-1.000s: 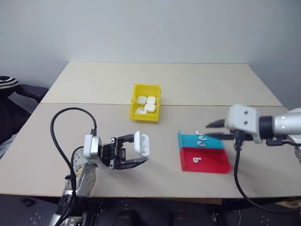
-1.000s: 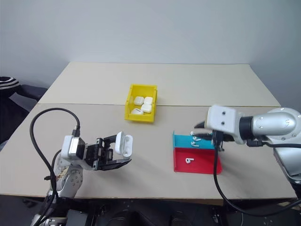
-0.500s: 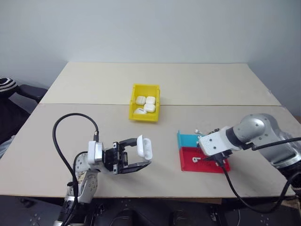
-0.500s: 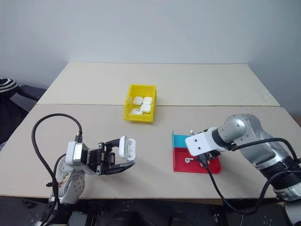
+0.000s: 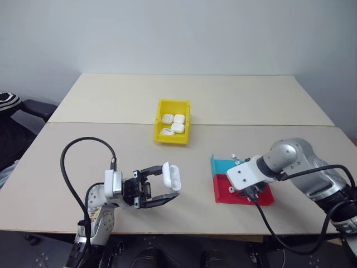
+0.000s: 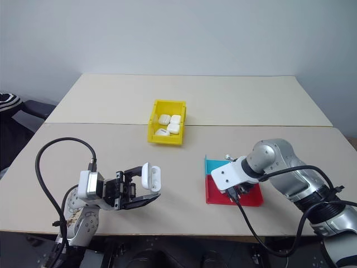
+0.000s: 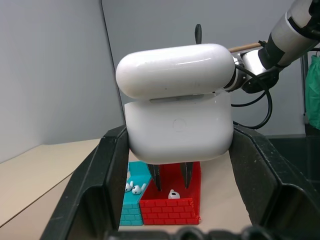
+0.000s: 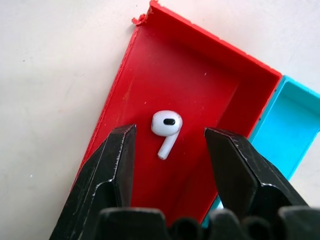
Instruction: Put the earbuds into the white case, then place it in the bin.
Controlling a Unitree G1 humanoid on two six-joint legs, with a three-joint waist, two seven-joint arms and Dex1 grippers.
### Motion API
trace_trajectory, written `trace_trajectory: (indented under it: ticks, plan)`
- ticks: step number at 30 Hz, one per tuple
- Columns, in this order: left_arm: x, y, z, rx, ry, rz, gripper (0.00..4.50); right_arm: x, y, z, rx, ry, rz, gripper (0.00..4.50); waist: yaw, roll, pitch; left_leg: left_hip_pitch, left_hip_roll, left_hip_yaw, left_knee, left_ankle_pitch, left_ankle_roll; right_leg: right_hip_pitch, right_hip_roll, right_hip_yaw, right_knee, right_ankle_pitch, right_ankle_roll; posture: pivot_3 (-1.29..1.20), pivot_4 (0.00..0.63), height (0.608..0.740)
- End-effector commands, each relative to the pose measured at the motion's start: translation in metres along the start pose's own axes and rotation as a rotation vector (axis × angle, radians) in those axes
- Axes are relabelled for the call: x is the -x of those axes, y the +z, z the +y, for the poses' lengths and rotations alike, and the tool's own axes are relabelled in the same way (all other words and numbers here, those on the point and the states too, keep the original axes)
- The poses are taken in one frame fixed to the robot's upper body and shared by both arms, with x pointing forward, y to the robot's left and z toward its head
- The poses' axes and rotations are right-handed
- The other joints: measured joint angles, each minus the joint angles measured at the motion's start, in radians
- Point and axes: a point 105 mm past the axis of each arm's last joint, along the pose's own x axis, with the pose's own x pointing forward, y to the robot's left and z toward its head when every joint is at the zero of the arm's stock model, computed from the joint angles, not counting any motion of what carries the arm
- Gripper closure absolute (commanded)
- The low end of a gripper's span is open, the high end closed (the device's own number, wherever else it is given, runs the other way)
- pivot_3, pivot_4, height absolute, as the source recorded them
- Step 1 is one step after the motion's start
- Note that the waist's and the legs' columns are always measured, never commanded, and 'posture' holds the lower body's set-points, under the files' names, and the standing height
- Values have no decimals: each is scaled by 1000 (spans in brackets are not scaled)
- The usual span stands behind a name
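Head stereo overlooks table [image 5: 111, 151]; wrist views close, share red tray [image 8: 195, 95].

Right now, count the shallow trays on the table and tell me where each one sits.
2. The teal tray lies right of the table's middle; the red tray adjoins it on the robot's side. The right pincer hangs open over the red one, straddling an earbud.

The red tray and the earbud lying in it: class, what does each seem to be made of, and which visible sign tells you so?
The red tray: probably matte moulded plastic, with an even colour and thin, straight walls. The earbud: likely glossy hard white plastic, smooth and rounded, with a small dark oval on its head.
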Motion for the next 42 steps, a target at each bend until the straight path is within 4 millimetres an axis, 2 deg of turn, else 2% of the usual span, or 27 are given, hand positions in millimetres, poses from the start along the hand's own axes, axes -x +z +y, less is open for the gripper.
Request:
trace_trajectory:
  ticks: [1, 13, 15, 17, 33, 37, 42]
  plan:
    - [-4, 6, -1, -44, -12, -8, 1760, 0, 3, -4, 26, -15, 9, 1887, 0, 0, 0, 0, 0, 0, 0, 0, 0, 0, 0, 0, 0, 0, 0, 0, 150, 740]
    - [-1, 5, -3, -51, -14, 15, 1760, -8, -3, -3, 34, 0, 37, 1887, 0, 0, 0, 0, 0, 1, 0, 0, 0, 0, 0, 0, 0, 0, 0, 0, 150, 740]
    - [-1, 4, -3, -53, -15, 17, 1760, -8, -3, -2, 33, 0, 28, 2246, 0, 0, 0, 0, 0, 1, 0, 0, 0, 0, 0, 0, 0, 0, 0, 0, 150, 740]
    - [-1, 3, -3, -56, -14, 23, 1760, -9, -5, -3, 31, -10, 37, 2796, 0, 0, 0, 0, 0, 1, 0, 0, 0, 0, 0, 0, 0, 0, 0, 0, 150, 740]
    - [-3, 4, -3, -65, -5, 18, 1760, -8, -7, -2, 38, -2, 47, 2796, 0, 0, 0, 0, 0, 1, 0, 0, 0, 0, 0, 0, 0, 0, 0, 0, 150, 740]
    - [-2, 3, -3, -65, -7, 25, 1760, -10, -10, 0, 41, 5, 56, 3626, 0, 0, 0, 0, 0, 1, 0, 0, 0, 1, 0, 0, 0, 0, 0, 0, 150, 740]
    - [-2, 3, -4, -60, -8, 28, 1760, -11, -9, -1, 31, -5, 55, 3626, 0, 0, 0, 1, 0, 1, 0, 0, 0, 1, 0, 0, 0, 0, 0, 0, 150, 740]
